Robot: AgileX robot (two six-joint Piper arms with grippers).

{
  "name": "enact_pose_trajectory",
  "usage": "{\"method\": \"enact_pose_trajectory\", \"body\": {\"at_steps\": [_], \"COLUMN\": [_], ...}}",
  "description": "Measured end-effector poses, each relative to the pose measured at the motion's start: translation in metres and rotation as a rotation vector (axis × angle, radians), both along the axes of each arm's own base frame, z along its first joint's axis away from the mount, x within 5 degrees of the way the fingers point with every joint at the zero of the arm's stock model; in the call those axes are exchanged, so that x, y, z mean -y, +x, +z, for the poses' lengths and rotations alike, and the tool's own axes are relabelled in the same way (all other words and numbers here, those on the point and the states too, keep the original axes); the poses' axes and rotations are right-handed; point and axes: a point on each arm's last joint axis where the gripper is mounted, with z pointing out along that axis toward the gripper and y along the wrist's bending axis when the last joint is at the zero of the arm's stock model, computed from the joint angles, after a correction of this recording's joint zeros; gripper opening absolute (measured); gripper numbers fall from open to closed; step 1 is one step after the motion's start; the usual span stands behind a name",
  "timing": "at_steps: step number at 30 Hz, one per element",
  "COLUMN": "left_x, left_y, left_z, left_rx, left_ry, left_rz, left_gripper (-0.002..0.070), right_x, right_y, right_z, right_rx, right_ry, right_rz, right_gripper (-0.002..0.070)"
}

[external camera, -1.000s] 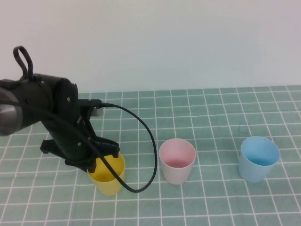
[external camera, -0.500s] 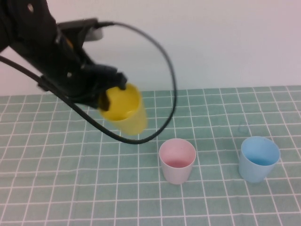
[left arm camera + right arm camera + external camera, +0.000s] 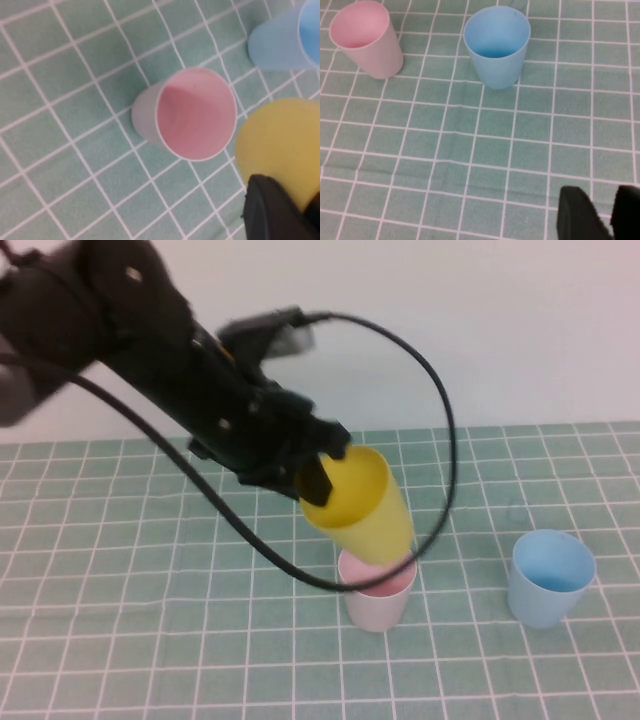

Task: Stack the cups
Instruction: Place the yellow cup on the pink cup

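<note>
From the upper left of the high view, the left pincer (image 3: 312, 472) reaches toward centre, clamped on the rim of the yellow cup (image 3: 360, 505), which hangs tilted in the air with its base just above the pink-lined cup (image 3: 377, 590) on the green grid desk (image 3: 120, 640). Lower right stands the blue cup (image 3: 548, 578). The right pincer (image 3: 600, 210) hovers high over the desk, jaws partly apart and empty. Risk: the tilted cup may catch the pink rim and tip it over.
</note>
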Motion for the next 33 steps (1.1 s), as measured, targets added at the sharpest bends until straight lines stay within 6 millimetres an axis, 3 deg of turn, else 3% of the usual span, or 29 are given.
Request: {"method": "enact_pose_trajectory", "body": {"at_steps": [10, 24, 33], "left_x": [0.024, 0.026, 0.027], "left_y": [0.003, 0.016, 0.020], "left_z": [-0.025, -0.049, -0.054], "left_rx": [0.031, 0.044, 0.046], "left_ry": [0.102, 0.166, 0.164], "left_rz": [-0.039, -0.036, -0.030], "left_gripper": [0.0013, 0.0013, 0.0013], "right_x": [0.000, 0.000, 0.000], "right_y": [0.000, 0.001, 0.001], "right_z": [0.000, 0.001, 0.001], "right_rx": [0.005, 0.020, 0.020], "right_ry": [0.000, -0.001, -0.001], "right_rz": [-0.001, -0.006, -0.006], "right_gripper": [0.0176, 0.0175, 0.0175]}}
